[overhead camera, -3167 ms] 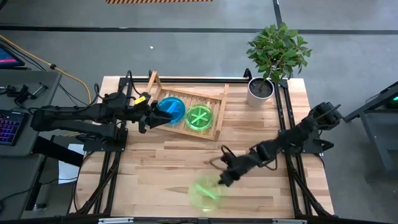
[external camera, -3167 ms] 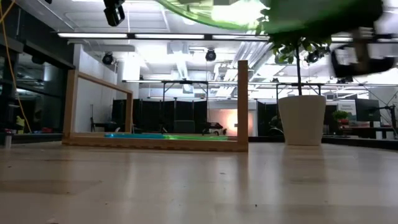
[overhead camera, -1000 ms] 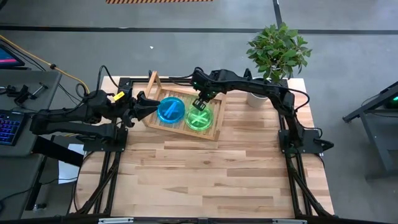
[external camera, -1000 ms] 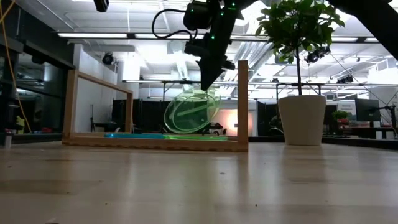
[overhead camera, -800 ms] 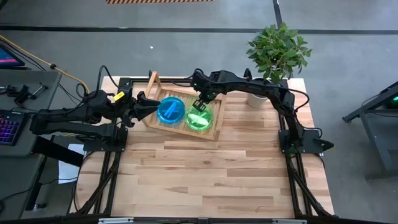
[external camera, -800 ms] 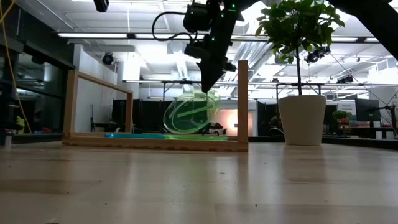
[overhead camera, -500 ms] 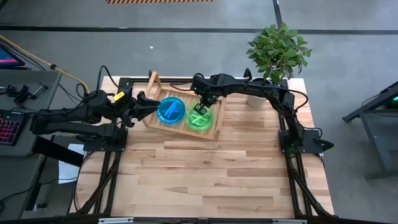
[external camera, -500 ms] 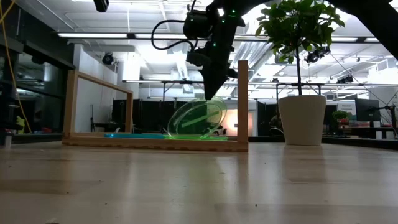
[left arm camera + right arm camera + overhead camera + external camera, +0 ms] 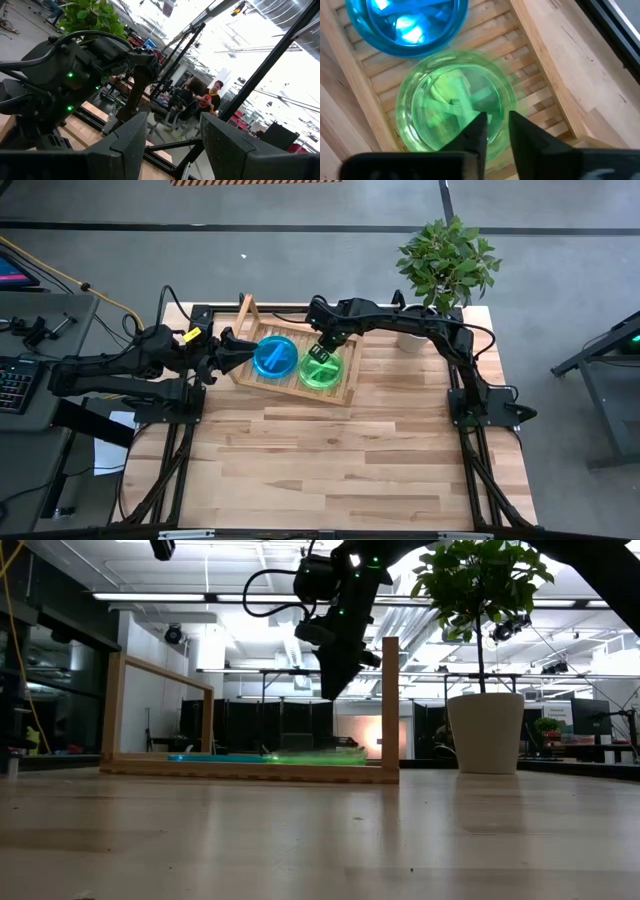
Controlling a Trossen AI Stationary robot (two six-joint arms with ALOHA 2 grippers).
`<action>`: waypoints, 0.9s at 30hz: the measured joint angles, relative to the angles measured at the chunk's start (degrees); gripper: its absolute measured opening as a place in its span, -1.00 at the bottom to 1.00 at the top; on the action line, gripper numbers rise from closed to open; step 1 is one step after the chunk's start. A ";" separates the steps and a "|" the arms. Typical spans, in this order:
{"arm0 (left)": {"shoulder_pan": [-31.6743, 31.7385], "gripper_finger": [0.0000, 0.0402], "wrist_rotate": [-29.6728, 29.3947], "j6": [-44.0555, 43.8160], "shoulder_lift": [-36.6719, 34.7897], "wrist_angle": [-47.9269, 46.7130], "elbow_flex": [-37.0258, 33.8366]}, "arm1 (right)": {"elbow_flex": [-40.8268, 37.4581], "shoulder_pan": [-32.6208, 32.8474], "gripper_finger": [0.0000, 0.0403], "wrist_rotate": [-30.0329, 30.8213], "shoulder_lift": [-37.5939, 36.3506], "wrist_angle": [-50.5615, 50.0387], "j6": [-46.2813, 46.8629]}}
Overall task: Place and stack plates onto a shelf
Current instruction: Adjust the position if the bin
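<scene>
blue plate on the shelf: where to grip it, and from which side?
Probably the rim, from above. The blue plate lies flat on the shelf slats, so only its raised edge gives the gripper a pinch. Choose the rim away from the green plate, close beside it, and clear of the side rails. The right gripper is nearest.

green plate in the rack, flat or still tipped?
Flat. In the low view the green plate is a thin level streak on the shelf, and the right gripper hangs above it, fingers apart, not gripping it.
</scene>
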 joint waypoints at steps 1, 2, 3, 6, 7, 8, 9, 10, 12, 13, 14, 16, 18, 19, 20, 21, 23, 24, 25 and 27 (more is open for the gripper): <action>0.00 -0.14 0.00 0.00 0.00 0.00 0.00 | 0.00 0.00 -0.65 0.00 0.00 -0.02 0.00; 0.00 -0.14 0.00 0.00 0.00 0.00 0.00 | 0.00 0.00 -0.59 0.00 0.00 -0.04 0.00; 0.00 -0.14 0.00 -0.01 0.00 -0.01 0.00 | 0.00 0.00 -0.54 0.00 0.00 -0.02 0.00; 0.01 -0.14 0.00 -0.02 0.00 -0.02 0.00 | 0.00 0.00 -0.40 0.02 0.00 0.00 -0.38; 0.00 -0.14 0.00 -0.02 0.00 0.00 0.00 | 0.00 0.00 -0.36 0.00 -0.09 0.04 -0.63; 0.00 -0.14 0.00 -0.02 0.00 -0.01 0.00 | 0.00 0.00 -0.34 -0.02 -0.31 0.00 -1.07; 0.00 -0.14 0.00 -0.02 0.00 0.00 0.00 | 0.00 0.00 -0.31 -0.07 -0.78 -0.02 -1.39; 0.01 -0.14 0.00 -0.02 0.00 -0.01 0.00 | 0.00 0.00 -0.30 -0.20 -1.50 -0.01 -1.59; 0.00 -0.14 0.00 -0.01 0.00 -0.01 0.00 | 0.00 -0.01 -0.28 -1.13 -3.50 -0.03 -2.89; 0.01 -0.14 -0.03 0.09 0.00 -0.02 0.00 | 0.00 -0.02 -0.28 -1.46 -4.64 -0.18 -3.65; 0.00 -0.14 -0.23 0.49 0.00 -0.05 0.00 | 0.00 0.05 -0.28 -1.73 -5.78 -0.65 -4.35; 0.00 -0.14 -1.30 1.48 0.00 -0.13 0.02 | 0.00 0.51 -0.28 -2.56 -7.96 -1.22 -5.23; 0.00 -0.14 -2.56 2.08 0.00 -0.21 0.02 | 0.00 1.53 -0.28 -3.10 -10.03 -1.50 -5.48; 0.00 -0.14 -3.14 2.47 0.00 -0.25 0.02 | 0.00 2.32 -0.28 -3.52 -10.90 -1.59 -5.72; 0.00 -0.14 -3.66 2.93 0.01 -0.28 0.02 | 0.00 3.23 -0.28 -4.13 -11.64 -1.48 -5.99; 0.00 -0.14 -3.94 3.21 0.02 -0.31 0.02 | 0.02 4.20 -0.28 -4.68 -12.20 -1.42 -6.19; 0.00 -0.14 -4.20 3.41 0.02 -0.33 0.02 | 0.04 6.40 -0.30 -5.73 -12.59 -1.51 -6.24; 0.00 -0.14 -4.32 3.41 0.06 -0.32 0.02 | 0.04 7.67 -0.31 -5.73 -12.56 -1.68 -6.04; 0.00 -0.14 -4.35 3.44 0.16 -0.31 0.02 | 0.04 8.91 -0.35 -5.73 -12.46 -2.42 -5.81; 0.00 -0.14 -4.38 3.44 0.34 -0.36 0.02 | 0.04 11.32 -0.46 -4.78 -11.69 -3.93 -4.76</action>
